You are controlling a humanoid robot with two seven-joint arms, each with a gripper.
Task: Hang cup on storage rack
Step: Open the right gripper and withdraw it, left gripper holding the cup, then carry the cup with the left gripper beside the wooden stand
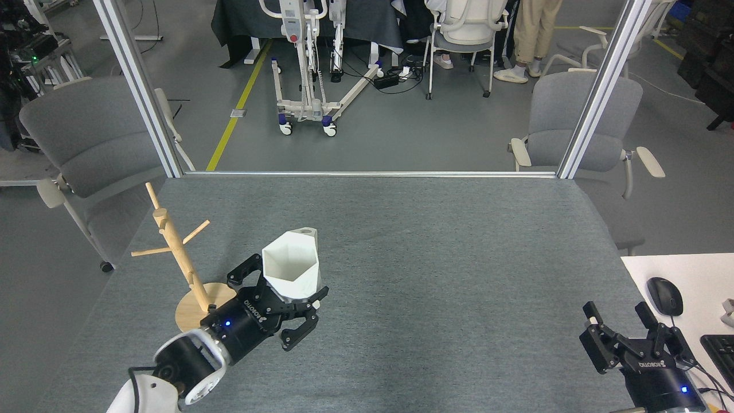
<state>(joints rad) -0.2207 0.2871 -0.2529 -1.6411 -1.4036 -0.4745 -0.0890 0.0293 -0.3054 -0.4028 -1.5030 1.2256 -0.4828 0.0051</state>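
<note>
The white faceted cup [292, 267] with its hexagonal rim facing me is held above the table, my left gripper [280, 299] shut on its lower part. It hangs just right of the storage rack [175, 252], a light wooden mug tree with a round disc base [188, 312] and thin angled pegs at the table's left. The gripper body covers the right part of that base. My right gripper [622, 324] is at the lower right corner, open, with nothing between its fingers.
The grey felt table [436, 241] spreads between the two arms. A white desk with a black mouse [665, 295] and a keyboard [719, 350] adjoins it on the right. Grey chairs [86, 143] stand behind the far corners, next to metal posts [143, 92].
</note>
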